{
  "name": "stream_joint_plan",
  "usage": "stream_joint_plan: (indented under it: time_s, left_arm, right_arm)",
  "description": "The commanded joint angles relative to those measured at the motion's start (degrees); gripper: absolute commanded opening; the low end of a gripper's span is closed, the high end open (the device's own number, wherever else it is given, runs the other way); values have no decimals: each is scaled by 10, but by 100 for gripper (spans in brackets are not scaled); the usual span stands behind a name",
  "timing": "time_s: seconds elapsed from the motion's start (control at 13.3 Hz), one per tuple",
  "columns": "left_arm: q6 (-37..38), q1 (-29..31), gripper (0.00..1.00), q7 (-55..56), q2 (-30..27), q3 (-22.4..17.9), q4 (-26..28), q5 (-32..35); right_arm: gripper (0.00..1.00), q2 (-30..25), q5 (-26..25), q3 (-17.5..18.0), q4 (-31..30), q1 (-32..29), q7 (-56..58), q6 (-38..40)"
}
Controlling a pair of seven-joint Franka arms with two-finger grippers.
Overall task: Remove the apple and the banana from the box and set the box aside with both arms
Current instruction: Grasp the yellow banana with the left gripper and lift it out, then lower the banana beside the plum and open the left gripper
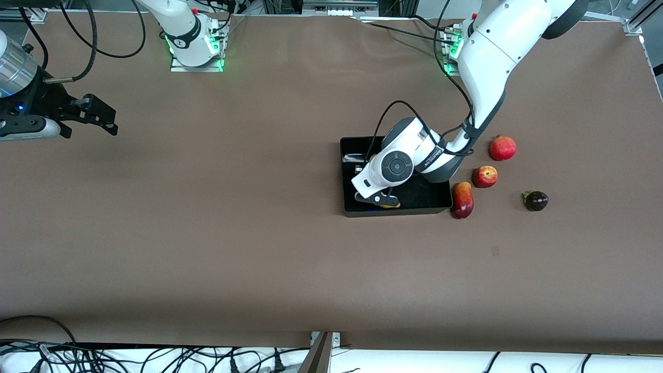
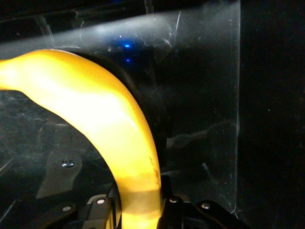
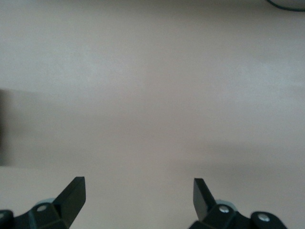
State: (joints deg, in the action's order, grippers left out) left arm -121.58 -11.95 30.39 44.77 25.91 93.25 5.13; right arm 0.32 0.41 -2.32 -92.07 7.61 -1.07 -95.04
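The black box (image 1: 346,176) lies on the brown table. My left gripper (image 1: 380,199) reaches down inside it near the wall toward the right arm's end, shut on the yellow banana (image 1: 389,205). In the left wrist view the banana (image 2: 109,124) curves away from between the fingers of the left gripper (image 2: 138,210), close to the box's glossy wall (image 2: 205,71). The red apple with yellow patches (image 1: 485,176) sits on the table beside the box, toward the left arm's end. My right gripper (image 1: 106,116) waits open and empty over bare table at the right arm's end, and its wrist view shows it (image 3: 138,191) over the same surface.
A round red fruit (image 1: 502,148) lies farther from the front camera than the apple. A long red and yellow fruit (image 1: 462,200) touches the box's corner. A dark purple fruit (image 1: 535,200) lies farther toward the left arm's end. Cables run along the table's edges.
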Motion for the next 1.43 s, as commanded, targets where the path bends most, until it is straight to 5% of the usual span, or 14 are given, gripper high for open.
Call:
stream_joint_plan:
  time_s: [0.0, 0.45, 0.75, 1.12, 1.35]
  left_arm:
    - [27, 6, 0, 2, -27, -2, -3, 1]
    - [166, 80, 0, -37, -125, -2, -26, 1]
    - [265, 175, 0, -194, -140, -5, -41, 6]
    - [262, 243, 0, -378, -107, -7, -31, 157]
    - [218, 278, 0, -463, -79, -7, -24, 182]
  right_arm:
    - [100, 0, 1, 4, 8, -3, -2, 8]
    - [100, 0, 1, 4, 8, -3, -2, 8]
    - [100, -1, 1, 4, 8, -1, -3, 9]
    - [100, -1, 1, 5, 8, 1, -3, 8]
    - [100, -1, 1, 5, 8, 1, -2, 6]
